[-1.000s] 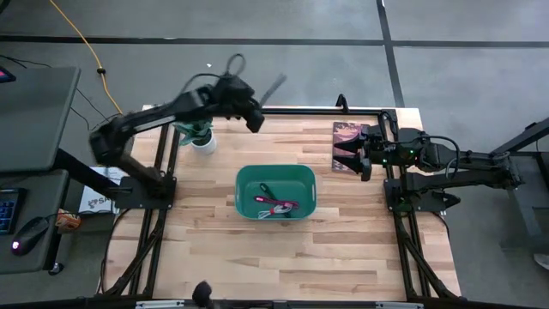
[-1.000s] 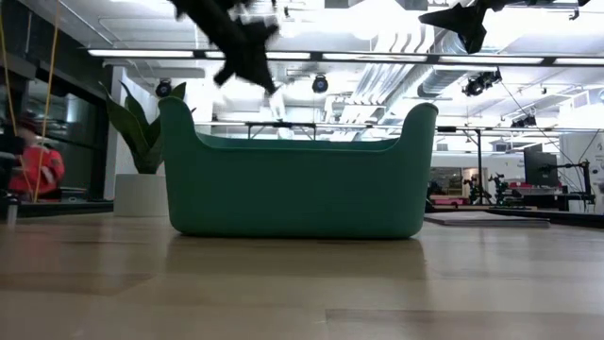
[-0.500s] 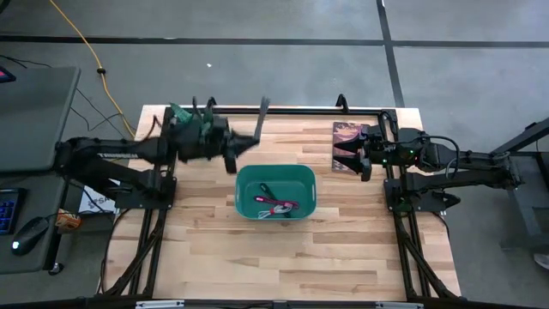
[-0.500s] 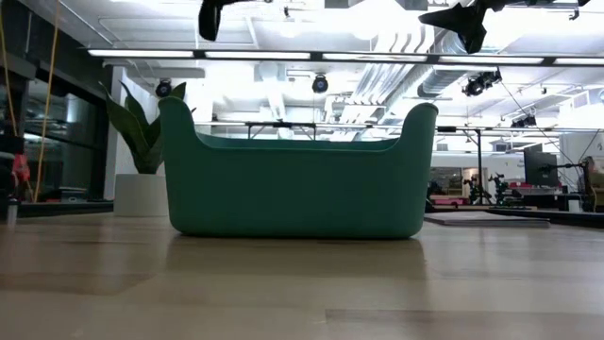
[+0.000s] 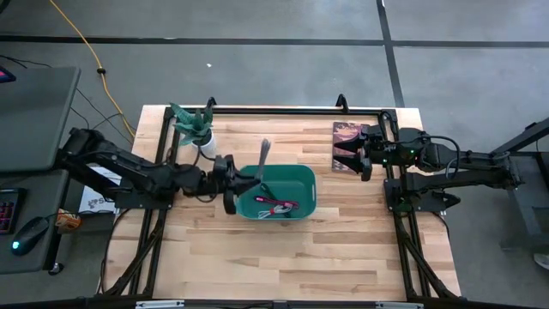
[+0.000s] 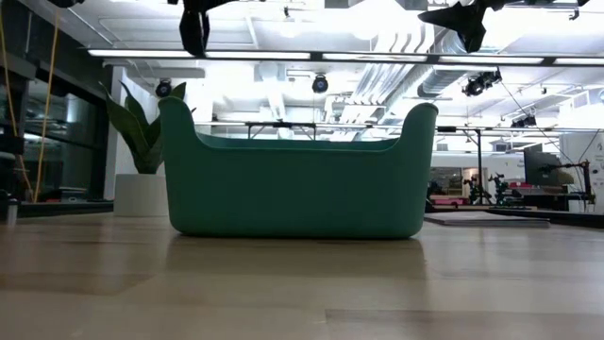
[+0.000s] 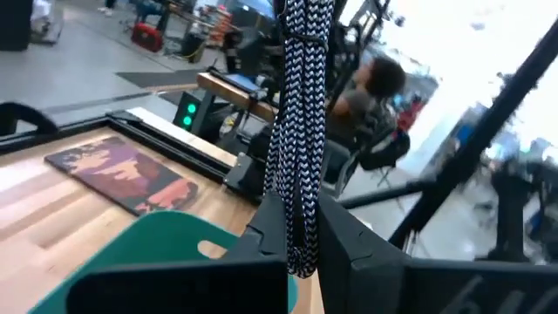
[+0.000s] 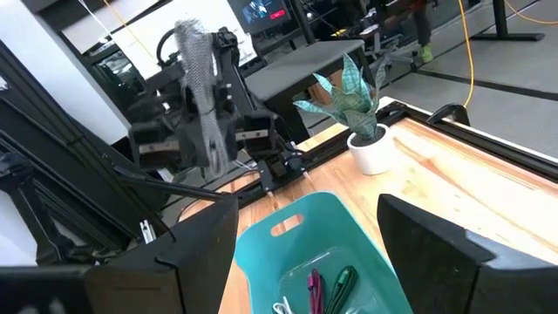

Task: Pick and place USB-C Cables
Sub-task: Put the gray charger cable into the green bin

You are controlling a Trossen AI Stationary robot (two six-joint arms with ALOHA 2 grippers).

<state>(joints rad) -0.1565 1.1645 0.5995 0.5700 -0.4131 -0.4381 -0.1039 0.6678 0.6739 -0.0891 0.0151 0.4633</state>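
high view, cables: four in all. three lie in the teal plastic bin [image 5: 276, 192] at mid table: a dark green cable [image 5: 268, 190], a magenta-red cable [image 5: 283, 206] and a white cable with a red band [image 5: 271, 212]. the fourth, a grey braided cable [image 5: 263, 159], stands up from the left gripper [image 5: 241, 182] at the bin's left rim, jaws clamped on it.
high view, right gripper: one, the right gripper [image 5: 346, 159] waits with jaws wide, holding nothing, over a dark printed mat [image 5: 345, 134] at the table's right edge.
high view, surface: one light wooden table [image 5: 283, 249]; one potted green plant in a white pot [image 5: 198, 131] near its far left corner.
low view: one bin, with bright ceiling lights in the room behind it.
left wrist view: the grey cable is pinched upright above the bin; a seated person [image 7: 370, 96] beyond.
right wrist view: three cables on the bin floor, the grey one above in the other arm's grip.
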